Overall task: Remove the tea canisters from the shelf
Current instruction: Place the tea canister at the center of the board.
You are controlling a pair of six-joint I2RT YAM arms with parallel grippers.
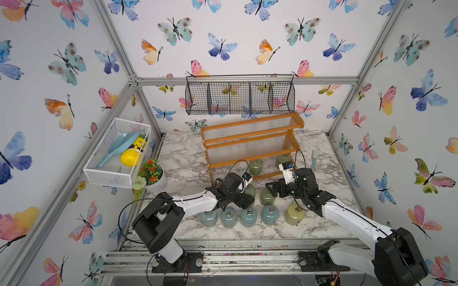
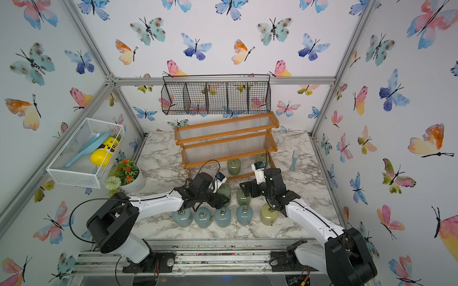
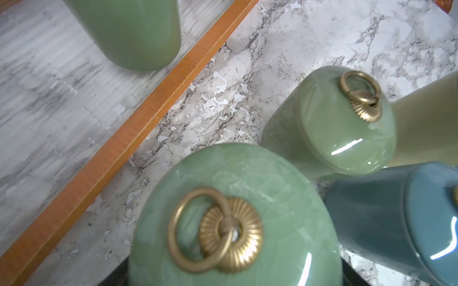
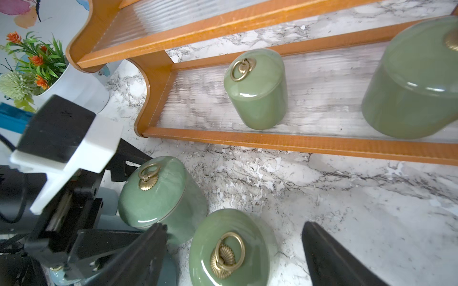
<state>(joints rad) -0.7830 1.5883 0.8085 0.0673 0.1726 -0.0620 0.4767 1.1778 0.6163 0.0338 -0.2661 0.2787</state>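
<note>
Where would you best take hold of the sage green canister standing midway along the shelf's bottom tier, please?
I'd clamp the sage green canister across its round body, just below the lid, coming in from the front over the shelf rail: it stands upright, open in front, and its ring pull lies flat, awkward to pinch.

The light is bright, even and cool white, and it seems to come from above. In both top views the canisters (image 1: pixel 249 216) throw only short, soft shadows on the bench (image 1: pixel 188 158). The wide lens stretches the wall pattern (image 1: pixel 14 158) toward the picture edges. Small white glare streaks sit on the glossy lids, for example on the blue-grey canister (image 3: pixel 396 222). In the left wrist view the green canister (image 3: pixel 235 173) nearest to the lens is clear enough to show its ridged brass fitting. In the right wrist view the fingers (image 4: pixel 329 257) of the right end effector (image 4: pixel 234 224) are dark, blurred shapes.
</note>
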